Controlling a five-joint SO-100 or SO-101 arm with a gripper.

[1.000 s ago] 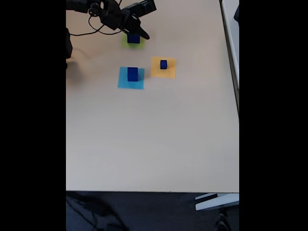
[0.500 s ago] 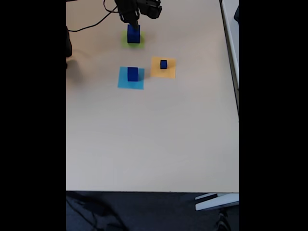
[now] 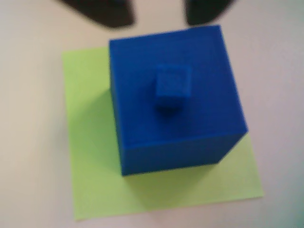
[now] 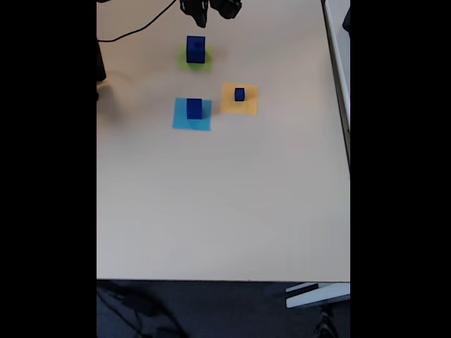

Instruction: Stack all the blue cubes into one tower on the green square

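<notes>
No legible txt, labels or nos. anywhere in either view.

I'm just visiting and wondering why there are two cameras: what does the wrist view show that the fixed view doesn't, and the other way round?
The wrist view alone makes clear the tiny blue cube resting on top of the large blue cube. The fixed view alone shows the light-blue square and orange-yellow square, each carrying one blue cube, plus the wider table. Both show the large cube on the green square and the dark pincer above it.
</notes>
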